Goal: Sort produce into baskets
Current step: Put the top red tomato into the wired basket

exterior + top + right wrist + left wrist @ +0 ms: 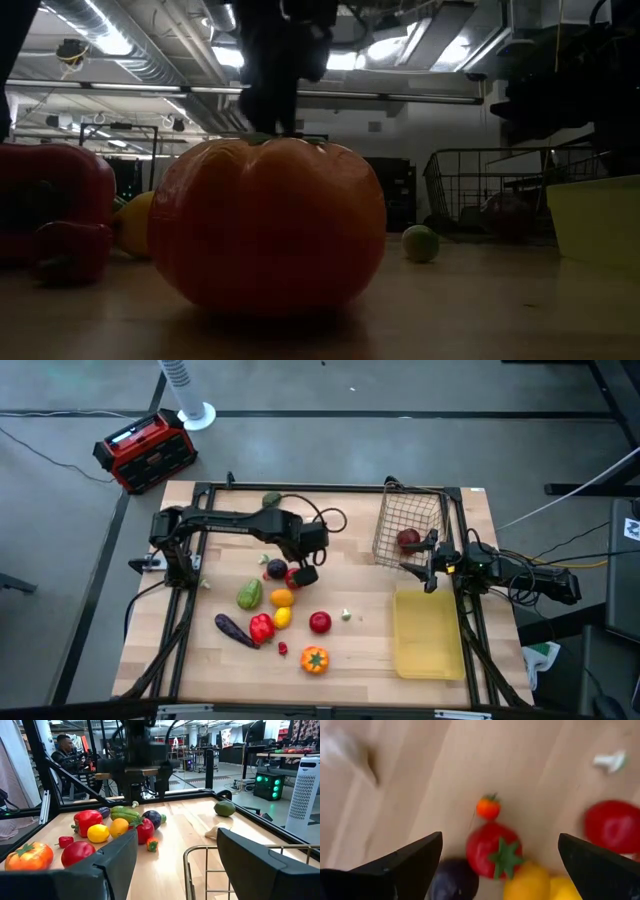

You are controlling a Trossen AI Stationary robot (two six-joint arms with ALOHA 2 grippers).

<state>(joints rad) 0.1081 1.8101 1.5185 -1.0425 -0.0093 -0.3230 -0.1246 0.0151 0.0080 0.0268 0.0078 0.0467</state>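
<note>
We see the left gripper [303, 565] hanging over the cluster of produce near the table's [370, 650] middle, fingers [405, 865] spread wide with nothing between them; through its wrist camera a red tomato [494, 851] with a green star top lies directly below the gap, a dark plum [454, 879] touching it on one side and an orange on the other, and a tiny orange fruit [488, 807] just beyond. The right gripper [432, 565] sits at the wire basket's [405, 525] open edge, its jaws parted about halfway and empty, with the basket rim [235, 851] right in front of them. Inside the basket one red apple [408, 539] rests. The yellow tray [428, 632] lies just in front of the basket, nothing in it. The rest of the produce stays on the wood: a green avocado [250, 594], a yellow lemon, a purple eggplant [233, 628], a red pepper [262, 627], another red apple [320, 622], a white garlic [346, 615] and an orange pumpkin-like piece [314, 659] nearest the front edge, which fills the low view. A dark green avocado [272, 500] lies alone near the far edge. A red-and-black box [145, 450] stands on the floor beyond the table.
</note>
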